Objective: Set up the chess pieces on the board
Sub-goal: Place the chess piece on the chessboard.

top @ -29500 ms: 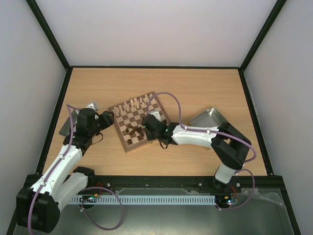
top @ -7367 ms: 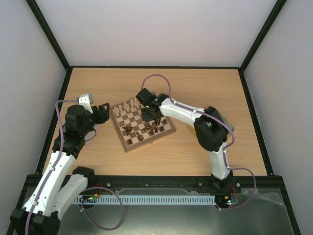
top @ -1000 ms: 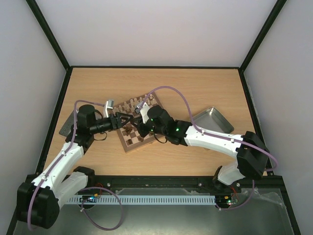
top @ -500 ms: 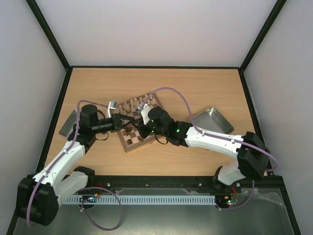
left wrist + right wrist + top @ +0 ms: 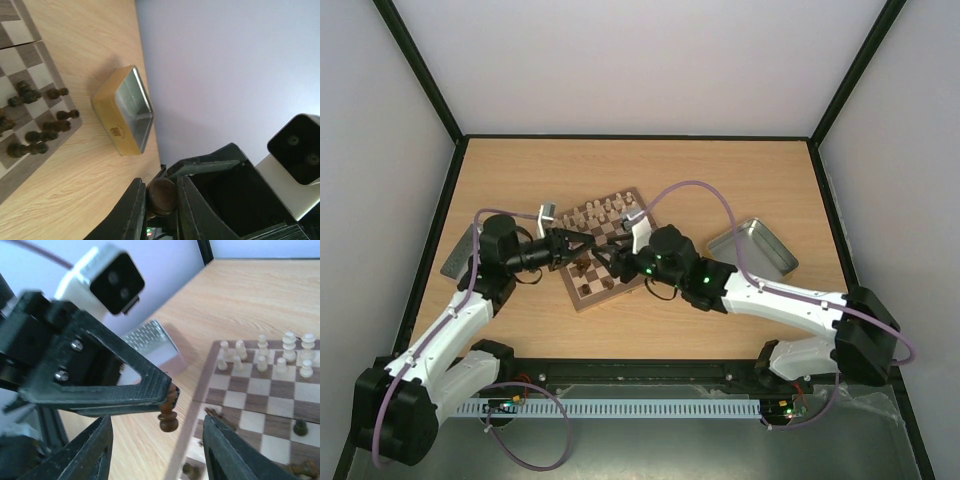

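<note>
My left end effector (image 5: 161,200) pinches a dark brown chess piece (image 5: 168,419) above the left side of the board (image 5: 582,298), while my right end effector (image 5: 157,442) stands spread around it, gripping nothing.
</note>
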Controlling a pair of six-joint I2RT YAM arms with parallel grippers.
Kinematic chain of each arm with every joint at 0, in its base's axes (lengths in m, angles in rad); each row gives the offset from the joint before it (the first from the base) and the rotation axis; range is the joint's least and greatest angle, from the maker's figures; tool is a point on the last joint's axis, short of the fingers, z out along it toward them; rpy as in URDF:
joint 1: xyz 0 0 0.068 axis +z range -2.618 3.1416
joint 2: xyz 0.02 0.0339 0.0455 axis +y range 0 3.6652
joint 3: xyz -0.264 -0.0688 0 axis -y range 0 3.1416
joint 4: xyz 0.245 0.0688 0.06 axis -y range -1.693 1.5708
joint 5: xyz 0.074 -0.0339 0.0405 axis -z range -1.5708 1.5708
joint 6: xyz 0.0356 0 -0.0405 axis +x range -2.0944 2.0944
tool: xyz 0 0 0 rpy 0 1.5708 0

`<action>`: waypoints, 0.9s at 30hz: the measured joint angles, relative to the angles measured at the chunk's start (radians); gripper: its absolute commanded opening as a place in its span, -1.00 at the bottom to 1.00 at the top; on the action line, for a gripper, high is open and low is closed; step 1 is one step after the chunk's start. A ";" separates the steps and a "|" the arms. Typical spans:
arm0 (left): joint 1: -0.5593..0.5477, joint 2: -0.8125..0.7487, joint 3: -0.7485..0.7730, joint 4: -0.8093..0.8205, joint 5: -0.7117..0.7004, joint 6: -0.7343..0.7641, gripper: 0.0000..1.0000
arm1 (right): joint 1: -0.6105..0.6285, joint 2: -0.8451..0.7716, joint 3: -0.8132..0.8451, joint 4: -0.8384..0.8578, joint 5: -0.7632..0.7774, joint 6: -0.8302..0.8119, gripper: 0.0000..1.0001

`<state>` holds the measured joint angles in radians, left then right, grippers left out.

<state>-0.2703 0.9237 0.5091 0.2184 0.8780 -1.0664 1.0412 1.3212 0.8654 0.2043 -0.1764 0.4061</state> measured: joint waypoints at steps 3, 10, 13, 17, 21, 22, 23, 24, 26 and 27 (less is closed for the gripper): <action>0.000 -0.015 0.000 0.051 -0.006 -0.094 -0.76 | 0.000 -0.047 -0.038 0.083 0.004 0.104 0.11; 0.000 -0.055 0.000 0.244 -0.047 -0.394 -0.75 | 0.000 -0.085 -0.073 0.246 0.063 0.398 0.15; 0.000 -0.057 0.001 0.307 -0.070 -0.510 -0.75 | 0.000 -0.074 -0.065 0.286 0.057 0.501 0.09; 0.000 -0.057 0.003 0.360 -0.102 -0.628 -0.75 | 0.000 -0.031 -0.021 0.351 0.011 0.593 -0.12; 0.000 -0.057 0.013 0.388 -0.127 -0.698 -0.75 | 0.000 0.002 0.025 0.399 -0.027 0.664 -0.28; 0.000 -0.057 0.014 0.401 -0.131 -0.714 -0.75 | 0.000 0.008 0.034 0.405 -0.028 0.681 -0.31; 0.000 -0.057 0.014 0.409 -0.135 -0.726 -0.75 | 0.000 0.014 0.040 0.407 -0.027 0.697 -0.34; 0.000 -0.057 0.014 0.418 -0.139 -0.738 -0.75 | 0.000 0.018 0.043 0.409 -0.026 0.709 -0.34; 0.000 -0.057 0.014 0.425 -0.150 -0.753 -0.75 | 0.000 0.027 0.043 0.411 -0.016 0.737 -0.28; 0.000 -0.057 0.014 0.424 -0.154 -0.759 -0.75 | 0.000 0.029 0.044 0.411 -0.008 0.748 -0.27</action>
<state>-0.2703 0.8669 0.5232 0.6422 0.7235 -1.8252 1.0412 1.3502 0.9092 0.6155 -0.1844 1.1542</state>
